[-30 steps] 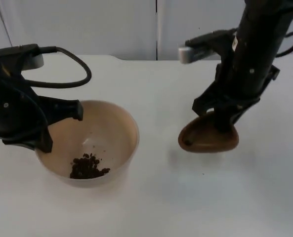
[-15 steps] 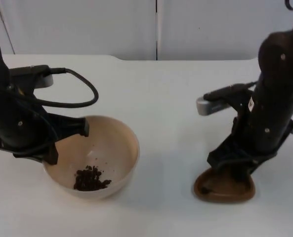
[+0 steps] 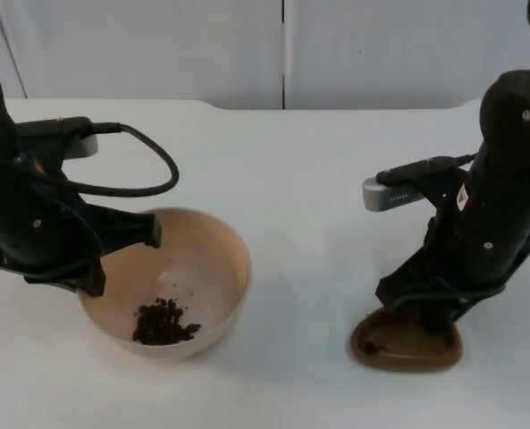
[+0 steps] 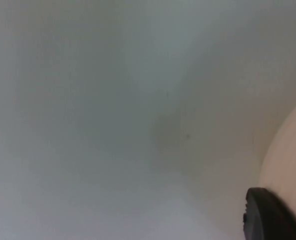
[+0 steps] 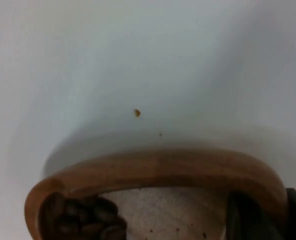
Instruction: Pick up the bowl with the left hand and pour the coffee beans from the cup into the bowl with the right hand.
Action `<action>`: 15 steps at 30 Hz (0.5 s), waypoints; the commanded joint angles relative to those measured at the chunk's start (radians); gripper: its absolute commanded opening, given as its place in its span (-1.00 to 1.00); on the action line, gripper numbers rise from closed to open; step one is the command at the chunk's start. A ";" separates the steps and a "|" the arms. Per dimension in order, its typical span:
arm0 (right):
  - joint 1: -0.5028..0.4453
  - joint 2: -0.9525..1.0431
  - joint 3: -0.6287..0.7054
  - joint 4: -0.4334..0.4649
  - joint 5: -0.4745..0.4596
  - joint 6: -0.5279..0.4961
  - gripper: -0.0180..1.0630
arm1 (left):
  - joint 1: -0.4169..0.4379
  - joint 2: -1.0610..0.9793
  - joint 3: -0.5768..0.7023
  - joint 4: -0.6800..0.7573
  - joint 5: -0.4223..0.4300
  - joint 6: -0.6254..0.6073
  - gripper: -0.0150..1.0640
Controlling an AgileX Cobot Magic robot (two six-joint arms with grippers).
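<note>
- Top view: our left hand (image 3: pixel 113 255) pinches the rim of the beige bowl (image 3: pixel 202 268), coffee beans (image 3: pixel 164 323) inside.
- Our right hand (image 3: pixel 425 313) grips the wooden cup (image 3: pixel 406 346) on the worktop (image 3: pixel 291 179); some beans are left inside.
- We judge both vessels light, stiff and smooth; hold them by the rim.

White table top (image 3: pixel 300 179) against a grey partition wall (image 3: pixel 157 49) with one vertical seam.
</note>
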 commanded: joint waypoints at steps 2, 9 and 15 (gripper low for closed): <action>-0.005 0.007 0.014 -0.005 -0.017 0.009 -0.97 | 0.003 -0.002 -0.004 0.007 -0.015 -0.003 -0.98; -0.005 0.007 0.014 -0.005 -0.021 0.027 -0.71 | 0.003 -0.002 -0.004 0.007 -0.013 -0.003 -0.84; -0.005 0.007 0.014 -0.001 -0.023 0.060 -0.15 | 0.003 -0.002 -0.004 0.007 -0.015 -0.003 0.01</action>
